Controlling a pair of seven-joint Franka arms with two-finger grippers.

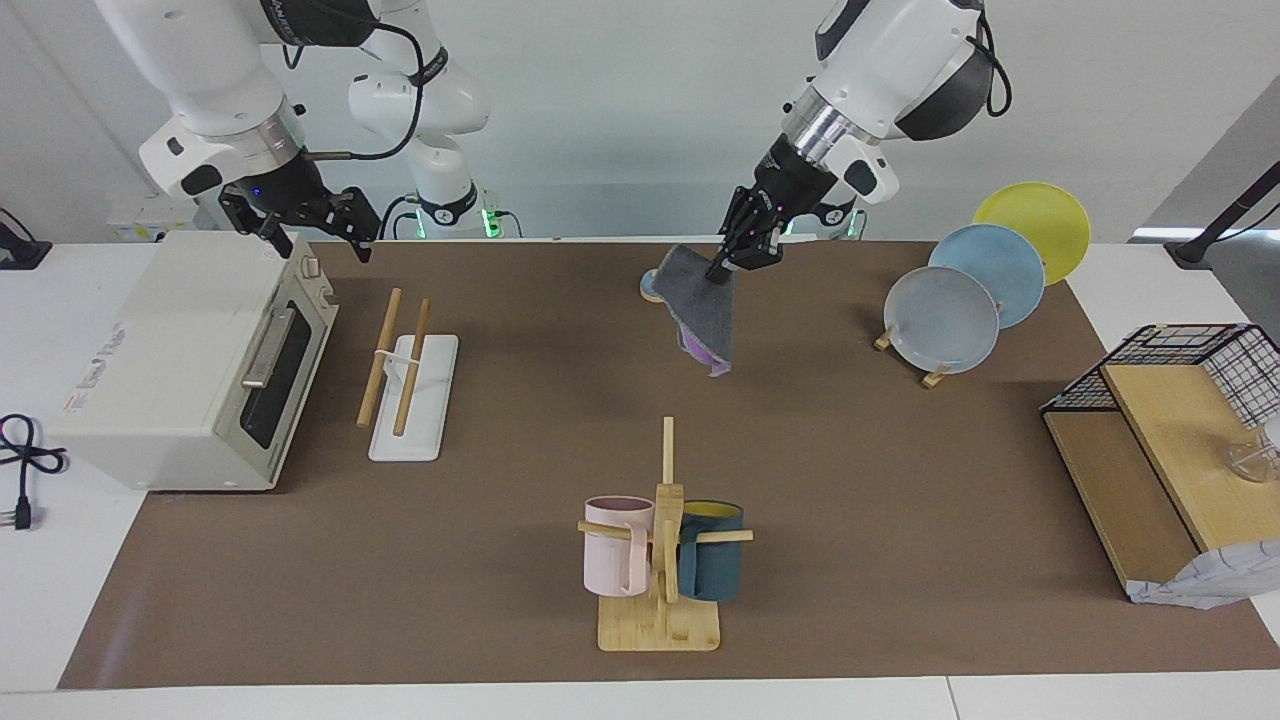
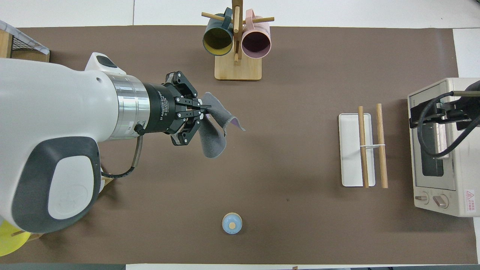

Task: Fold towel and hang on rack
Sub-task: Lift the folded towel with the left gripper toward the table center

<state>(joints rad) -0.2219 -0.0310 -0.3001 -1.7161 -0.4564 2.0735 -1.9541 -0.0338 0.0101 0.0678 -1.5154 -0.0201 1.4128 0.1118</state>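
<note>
My left gripper [image 1: 722, 268] [image 2: 205, 109] is shut on the upper edge of the towel [image 1: 705, 310] [image 2: 215, 138] and holds it in the air over the middle of the brown mat. The towel hangs down loosely, its dark grey face outward, with purple showing at its lower edge. The rack [image 1: 400, 365] [image 2: 371, 146], two wooden rods on a white frame and flat white base, stands toward the right arm's end of the table, beside the toaster oven. My right gripper [image 1: 322, 235] [image 2: 435, 112] waits open and empty over the toaster oven.
A toaster oven [image 1: 190, 360] [image 2: 438, 150] stands at the right arm's end. A mug tree [image 1: 662, 540] [image 2: 236, 41] stands at the mat's edge farthest from the robots. A small blue round object [image 1: 650, 288] [image 2: 232, 223] lies near the robots. A plate stand [image 1: 960, 300] and a wire basket on a wooden shelf [image 1: 1170, 420] are at the left arm's end.
</note>
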